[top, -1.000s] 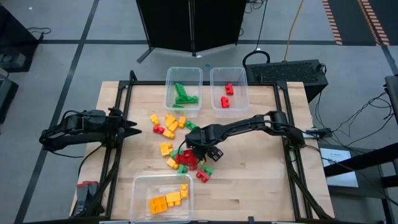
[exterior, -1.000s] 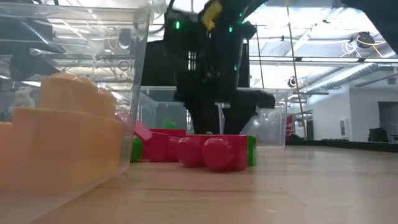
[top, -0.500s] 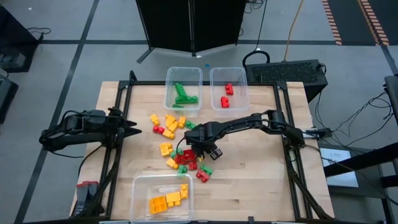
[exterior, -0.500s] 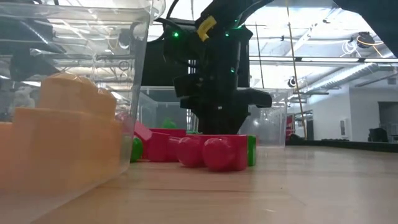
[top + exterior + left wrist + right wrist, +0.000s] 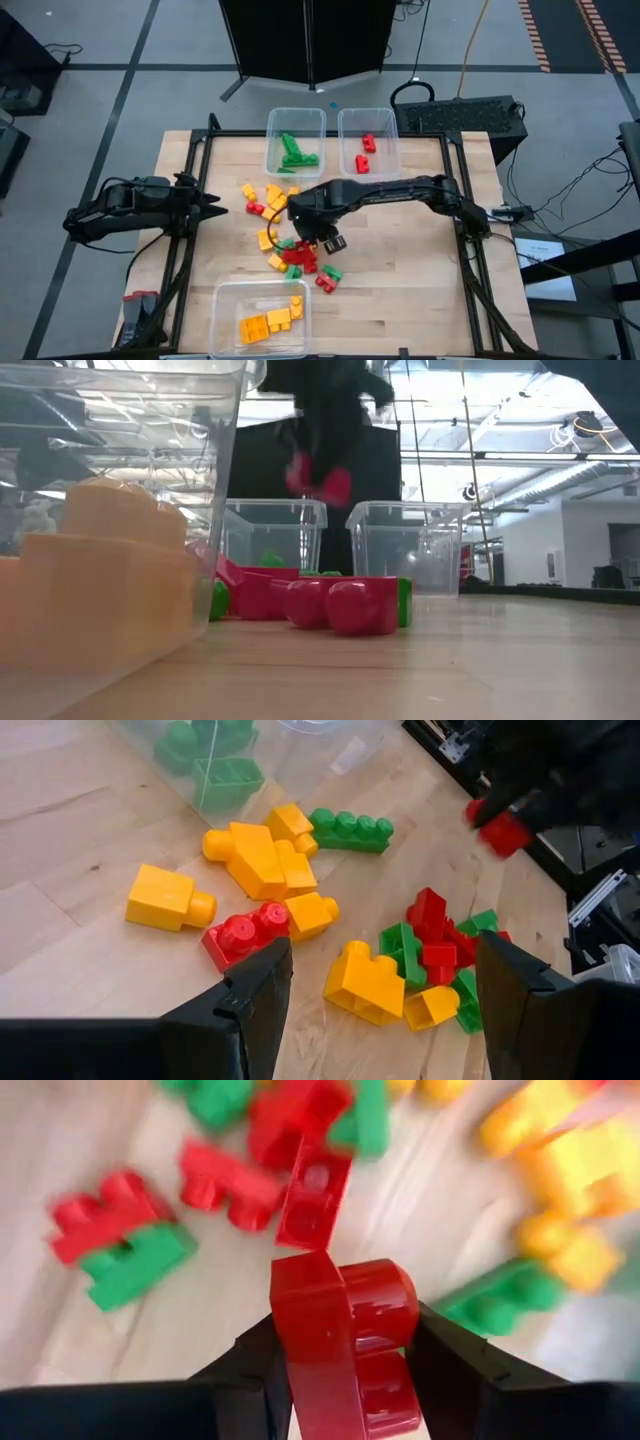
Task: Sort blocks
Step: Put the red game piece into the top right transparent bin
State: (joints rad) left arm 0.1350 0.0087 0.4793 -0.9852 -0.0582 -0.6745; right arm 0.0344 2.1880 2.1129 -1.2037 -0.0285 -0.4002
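The right gripper (image 5: 318, 228), which 1 second ago sat low in the pile of blocks (image 5: 303, 256) at the table's middle, has risen and swung toward the left arm's side, so it now hangs above the pile's edge nearest the yellow blocks (image 5: 270, 198). Its fingers, wider apart before, have closed on a red block (image 5: 345, 1335), lifted clear of the wood. In the low view the dark gripper that filled the space just behind the red blocks on the table is gone from there; only its lower part shows high up, with the red block blurred beneath it (image 5: 322, 479), and the 2 far tubs (image 5: 408, 545) are uncovered.
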